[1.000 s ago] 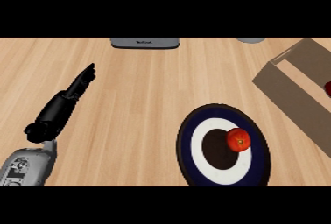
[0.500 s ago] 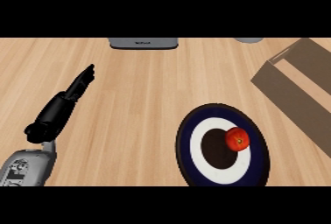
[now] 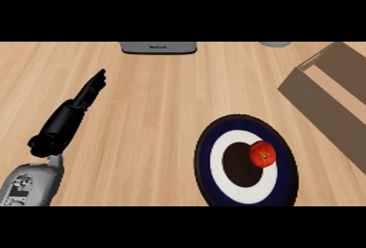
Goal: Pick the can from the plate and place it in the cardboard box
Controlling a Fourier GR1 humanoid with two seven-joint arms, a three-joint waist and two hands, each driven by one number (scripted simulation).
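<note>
Left hand (image 3: 66, 120) lay over the left side of the wooden worktop (image 3: 157, 111). Its fingers (image 3: 93, 89) were straight and pressed together, and it held nothing. The round red thing (image 3: 262, 154) sat on the right part of the blue and white plate (image 3: 203, 160), well apart from the hand. The brown box (image 3: 328, 92) stood near the plate, at the right edge.
</note>
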